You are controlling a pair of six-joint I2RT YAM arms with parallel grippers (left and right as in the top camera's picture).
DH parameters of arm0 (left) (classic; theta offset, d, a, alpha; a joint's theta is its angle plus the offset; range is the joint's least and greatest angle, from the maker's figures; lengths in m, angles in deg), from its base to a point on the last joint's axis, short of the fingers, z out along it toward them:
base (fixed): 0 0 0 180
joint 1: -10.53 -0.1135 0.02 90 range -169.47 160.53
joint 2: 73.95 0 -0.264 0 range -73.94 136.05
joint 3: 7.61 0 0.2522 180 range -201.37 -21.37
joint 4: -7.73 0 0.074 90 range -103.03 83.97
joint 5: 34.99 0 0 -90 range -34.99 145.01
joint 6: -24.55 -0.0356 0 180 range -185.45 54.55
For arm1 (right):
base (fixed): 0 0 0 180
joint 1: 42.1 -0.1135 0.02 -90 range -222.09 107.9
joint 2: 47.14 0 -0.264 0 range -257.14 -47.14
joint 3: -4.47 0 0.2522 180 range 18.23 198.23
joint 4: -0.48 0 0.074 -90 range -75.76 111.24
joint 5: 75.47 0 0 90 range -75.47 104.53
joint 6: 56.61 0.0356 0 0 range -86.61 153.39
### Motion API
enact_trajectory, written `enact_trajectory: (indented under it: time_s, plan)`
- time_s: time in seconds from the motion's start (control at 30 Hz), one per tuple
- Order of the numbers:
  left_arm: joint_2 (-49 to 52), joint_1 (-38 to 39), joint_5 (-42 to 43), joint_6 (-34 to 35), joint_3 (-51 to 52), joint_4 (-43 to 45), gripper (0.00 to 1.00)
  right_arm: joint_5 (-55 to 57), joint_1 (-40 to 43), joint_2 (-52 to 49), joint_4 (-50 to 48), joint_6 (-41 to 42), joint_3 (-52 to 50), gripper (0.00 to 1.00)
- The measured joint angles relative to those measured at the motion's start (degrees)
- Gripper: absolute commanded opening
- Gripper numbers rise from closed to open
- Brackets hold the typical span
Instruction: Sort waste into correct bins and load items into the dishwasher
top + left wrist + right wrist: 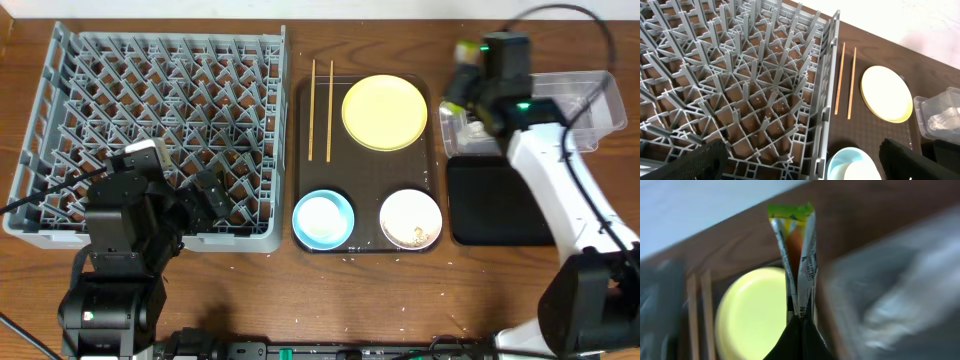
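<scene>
Right wrist view: right gripper (801, 325) is clamped on one end of the wrapper (797, 255); its print is too blurred to read. Overhead, the wrapper hangs above the tub's (590, 100) left end, beside the plate (385, 112). Left gripper (805, 160) is spread wide over the rack (740, 75).

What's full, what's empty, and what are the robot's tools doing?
dish rack, no dishes in it
yellow plate, empty
light blue bowl, looks empty
white bowl, food scraps inside
snack wrapper, held up
right tool, shut on snack wrapper
left tool, open, empty
</scene>
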Motion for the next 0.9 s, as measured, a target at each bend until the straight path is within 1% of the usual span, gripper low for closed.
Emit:
enact_trajectory:
  time_s: [0.13,0.17,0.2,0.23,0.27,0.3,0.33,0.37,0.43,0.53,0.67,0.7,0.73,0.8,0.9]
  plan:
    - [0.00,0.00,0.00,0.00,0.00,-0.02,0.98,4.17,7.61,-1.51,1.79,10.93,-0.04,0.01]
    - [0.00,0.00,0.00,0.00,0.00,-0.02,0.98,4.42,8.28,-1.73,1.77,11.93,-0.04,0.01]
    - [0.00,0.00,0.00,0.00,0.00,0.00,0.98,4.79,9.22,-2.12,1.77,13.22,-0.04,0.03]
    - [0.00,0.00,0.00,0.00,0.00,-0.02,0.98,5.27,9.81,-2.67,1.88,14.45,-0.04,0.27]
    - [0.00,0.00,0.00,0.00,0.00,-0.02,0.98,5.57,10.01,-3.23,2.19,15.19,-0.04,0.38]
    - [0.00,0.00,0.00,0.00,0.00,-0.02,0.98,5.60,9.97,-3.74,2.58,15.56,-0.04,0.55]
    - [0.00,0.00,0.00,0.00,0.00,-0.04,0.98,5.57,9.88,-4.09,2.75,15.47,-0.09,0.66]
    - [0.00,0.00,0.09,0.15,0.00,-0.11,0.98,5.14,9.88,-4.17,2.82,14.62,-0.09,0.71]
    - [0.00,0.00,1.18,0.50,0.00,-1.27,0.98,3.43,9.88,-4.02,2.86,11.76,-0.09,0.72]
    - [0.00,0.00,2.75,1.09,0.00,-2.05,0.98,-1.14,9.88,-3.13,2.91,7.69,-0.09,0.68]
    - [0.00,0.00,4.39,1.33,0.00,-2.23,0.98,-13.97,9.38,0.66,0.13,-1.73,-0.11,0.64]
    - [0.00,0.00,4.76,1.33,0.00,-2.34,0.98,-18.78,8.59,1.97,-0.39,-5.77,-0.11,0.63]
    - [0.00,0.00,5.05,1.38,0.00,-2.56,0.98,-21.42,7.89,2.67,-0.57,-7.82,-0.11,0.62]
    - [0.00,0.00,5.46,1.44,0.00,-2.82,0.98,-28.15,4.28,3.74,1.05,-14.05,-0.04,0.59]
    - [0.00,0.00,5.88,1.44,0.00,-3.10,0.98,-31.82,-1.49,3.69,5.07,-19.74,-0.04,0.57]
